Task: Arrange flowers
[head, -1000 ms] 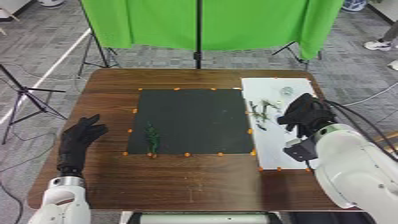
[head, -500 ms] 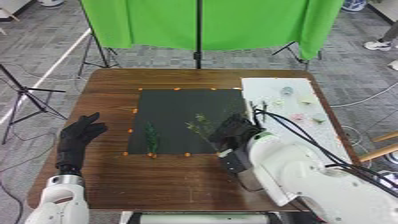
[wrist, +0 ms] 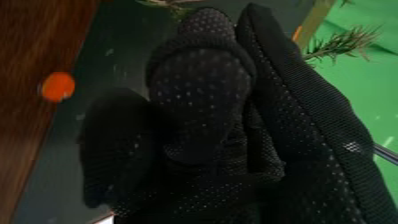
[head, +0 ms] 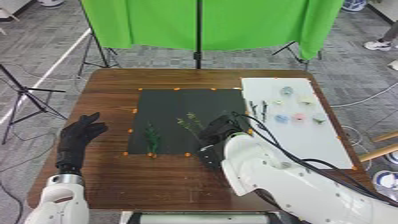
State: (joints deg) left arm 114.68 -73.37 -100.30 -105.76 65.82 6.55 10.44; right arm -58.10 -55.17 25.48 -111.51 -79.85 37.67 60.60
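My right hand (head: 218, 131) is over the right part of the black mat (head: 173, 102), curled around a thin sprig (head: 190, 122) whose leafy tips reach out to its left. In the right wrist view the right hand (wrist: 204, 100) has thumb and fingers pressed together, with green needles (wrist: 349, 42) past the fingertips. A dark green fern-like stem (head: 152, 138) lies on the mat's left part. At the table's left, my left hand (head: 80, 134) has its fingers relaxed. The white sheet (head: 306, 145) on the right holds a pink flower (head: 298, 117), a blue flower (head: 282, 119) and thin dark twigs (head: 264, 110).
Orange markers (head: 135, 110) line the mat's edges on the brown table (head: 115, 185). A green cloth (head: 258, 25) and a black stand pole (head: 198, 35) are behind the table. Cables (head: 284, 142) run along my right arm.
My right hand has moved left from the white sheet onto the black mat, carrying the sprig, and then slightly farther left. The left hand has stayed in place.
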